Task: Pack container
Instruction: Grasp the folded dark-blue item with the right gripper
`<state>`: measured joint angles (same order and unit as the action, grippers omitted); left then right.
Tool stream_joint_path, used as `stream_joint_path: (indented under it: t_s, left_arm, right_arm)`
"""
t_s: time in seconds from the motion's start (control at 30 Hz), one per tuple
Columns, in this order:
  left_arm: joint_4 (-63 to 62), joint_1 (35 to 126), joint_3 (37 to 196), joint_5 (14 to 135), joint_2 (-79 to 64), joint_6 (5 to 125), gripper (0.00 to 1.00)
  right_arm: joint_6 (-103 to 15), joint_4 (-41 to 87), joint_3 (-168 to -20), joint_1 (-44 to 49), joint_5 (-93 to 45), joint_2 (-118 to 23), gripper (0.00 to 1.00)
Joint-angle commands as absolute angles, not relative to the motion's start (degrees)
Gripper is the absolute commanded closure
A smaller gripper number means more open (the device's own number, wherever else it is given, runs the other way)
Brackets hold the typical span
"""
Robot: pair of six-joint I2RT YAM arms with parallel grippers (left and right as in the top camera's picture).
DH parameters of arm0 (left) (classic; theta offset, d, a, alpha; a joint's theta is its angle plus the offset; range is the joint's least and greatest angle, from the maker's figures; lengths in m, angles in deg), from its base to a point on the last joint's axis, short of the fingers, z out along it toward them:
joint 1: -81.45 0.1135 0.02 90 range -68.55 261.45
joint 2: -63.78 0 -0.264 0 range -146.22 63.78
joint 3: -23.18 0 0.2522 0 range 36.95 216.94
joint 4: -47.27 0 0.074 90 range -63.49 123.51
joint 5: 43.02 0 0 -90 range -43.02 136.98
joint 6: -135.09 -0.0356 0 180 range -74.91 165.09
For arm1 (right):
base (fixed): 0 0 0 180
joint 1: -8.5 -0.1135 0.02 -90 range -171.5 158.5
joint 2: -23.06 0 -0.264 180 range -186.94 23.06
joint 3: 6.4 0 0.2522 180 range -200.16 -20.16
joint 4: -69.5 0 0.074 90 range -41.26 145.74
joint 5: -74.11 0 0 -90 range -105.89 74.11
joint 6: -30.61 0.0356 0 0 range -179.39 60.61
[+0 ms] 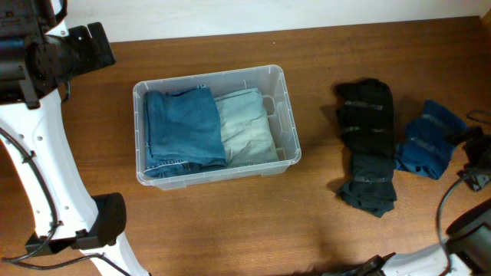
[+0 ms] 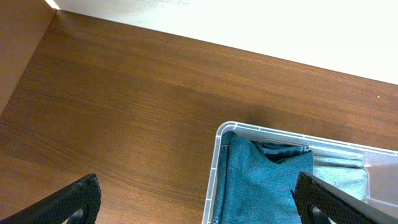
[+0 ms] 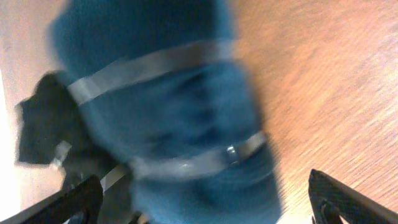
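The clear plastic container (image 1: 285, 107) stands on the wooden table, left of centre. Inside lie folded blue jeans (image 1: 184, 126) and a folded pale green garment (image 1: 245, 126). Its corner also shows in the left wrist view (image 2: 219, 162). A black banded garment (image 1: 368, 146) and a blue banded garment (image 1: 430, 142) lie on the table at the right. My left gripper (image 2: 199, 208) is open and empty, high over the container's far left corner. My right gripper (image 3: 205, 202) is open, its fingers wide on either side of the blue banded garment (image 3: 168, 106), close above it.
The wooden table's far edge (image 1: 307, 27) meets a white wall. The left arm's white links (image 1: 38, 176) run down the left side. Cables and the right arm's base (image 1: 468, 222) sit at the right front corner.
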<state>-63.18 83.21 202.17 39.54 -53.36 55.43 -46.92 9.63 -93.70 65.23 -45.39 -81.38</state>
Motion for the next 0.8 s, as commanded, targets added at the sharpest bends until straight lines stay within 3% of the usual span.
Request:
stream_joint_path:
  t_s: [0.0, 0.2, 0.53, 0.6, 0.67, 0.77]
  left_arm:
    - [-63.18, 83.49, 202.33, 39.91, -53.21, 55.94, 0.01]
    - [-63.18, 83.49, 202.33, 39.89, -53.19, 55.94, 0.01]
    - [-63.18, 83.49, 202.33, 39.91, -53.19, 55.94, 0.01]
    - [-63.18, 83.49, 202.33, 39.89, -53.19, 55.94, 0.01]
    - [-63.18, 83.49, 202.33, 39.89, -53.21, 55.94, 0.01]
    - [-63.18, 83.49, 202.33, 39.91, -53.21, 55.94, 0.01]
  right_arm:
    - [-47.2, 12.32, -93.89, 66.35, -46.94, -83.94, 0.02]
    - [-49.74, 16.69, -93.57, 62.74, -46.79, -87.66, 0.01]
    - [-51.68, 17.02, -93.54, 56.88, -45.04, -88.86, 0.55]
    - [-51.68, 16.02, -93.54, 56.91, -43.36, -88.86, 0.68]
    - [-51.66, 14.46, -93.57, 57.34, -42.46, -88.71, 0.88]
    - [-51.68, 11.75, -93.67, 57.76, -44.51, -86.78, 0.88]
